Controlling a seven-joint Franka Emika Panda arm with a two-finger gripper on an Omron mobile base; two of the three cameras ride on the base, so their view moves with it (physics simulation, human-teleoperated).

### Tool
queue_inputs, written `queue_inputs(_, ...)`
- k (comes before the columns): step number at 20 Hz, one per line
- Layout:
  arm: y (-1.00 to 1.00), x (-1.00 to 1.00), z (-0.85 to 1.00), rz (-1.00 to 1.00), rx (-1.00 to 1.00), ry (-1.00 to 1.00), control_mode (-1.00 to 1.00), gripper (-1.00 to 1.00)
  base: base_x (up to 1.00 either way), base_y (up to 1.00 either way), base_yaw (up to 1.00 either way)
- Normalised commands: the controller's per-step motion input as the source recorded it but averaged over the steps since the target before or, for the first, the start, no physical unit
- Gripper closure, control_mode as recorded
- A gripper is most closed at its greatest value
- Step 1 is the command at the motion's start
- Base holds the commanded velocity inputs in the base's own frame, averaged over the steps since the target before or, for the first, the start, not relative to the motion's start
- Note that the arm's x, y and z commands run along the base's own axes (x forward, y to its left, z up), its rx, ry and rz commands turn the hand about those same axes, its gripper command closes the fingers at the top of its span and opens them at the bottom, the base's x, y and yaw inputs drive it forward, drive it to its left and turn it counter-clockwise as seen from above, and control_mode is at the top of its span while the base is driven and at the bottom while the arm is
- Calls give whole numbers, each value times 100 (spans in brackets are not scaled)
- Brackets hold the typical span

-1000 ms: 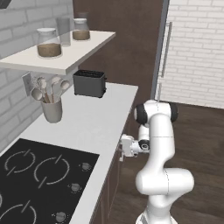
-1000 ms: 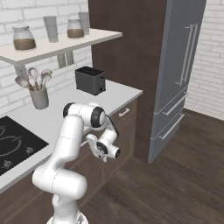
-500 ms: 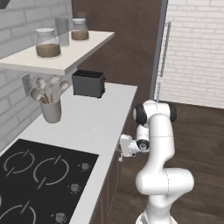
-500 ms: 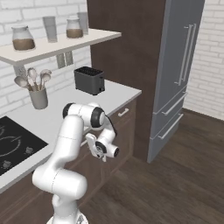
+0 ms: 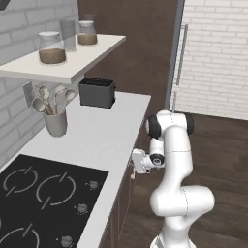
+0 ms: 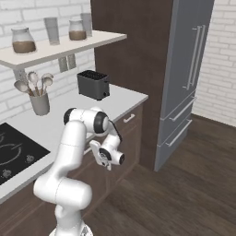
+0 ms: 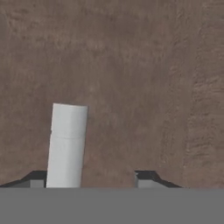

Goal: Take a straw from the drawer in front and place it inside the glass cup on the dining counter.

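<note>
My gripper (image 7: 92,177) faces the dark-brown front panel of the drawer (image 7: 131,65) at very close range. The drawer's pale bar handle (image 7: 65,144) stands between my two dark fingertips, close against the left one, with a wide gap to the right one. The jaws are open around the handle. From the left base view, the gripper (image 5: 131,167) sits just under the counter edge against the cabinet front (image 5: 123,206). From the right, the hand (image 6: 95,151) points into the same cabinet front (image 6: 94,173). The straw is hidden; the glass cup and dining counter are out of view.
The white worktop (image 5: 104,140) carries a black cooktop (image 5: 38,193), a grey utensil crock (image 5: 55,123) and a black toaster (image 5: 97,92). A shelf (image 5: 72,65) with jars hangs above. A tall grey fridge (image 6: 189,78) stands to the right, with open wood floor (image 6: 184,193) before it.
</note>
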Motion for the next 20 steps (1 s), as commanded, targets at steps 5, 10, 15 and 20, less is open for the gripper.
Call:
queue_inputs(5,88,15,-53,-21,-57,10,-100,100,0,0,0)
queue_inputs(10,87,28,-41,-22,-67,29,-100,100,0,0,0)
queue_inputs(15,54,7,-32,-25,-96,50,-100,100,0,0,0)
queue_inputs(20,8,-9,-48,-34,-96,48,-100,100,0,0,0)
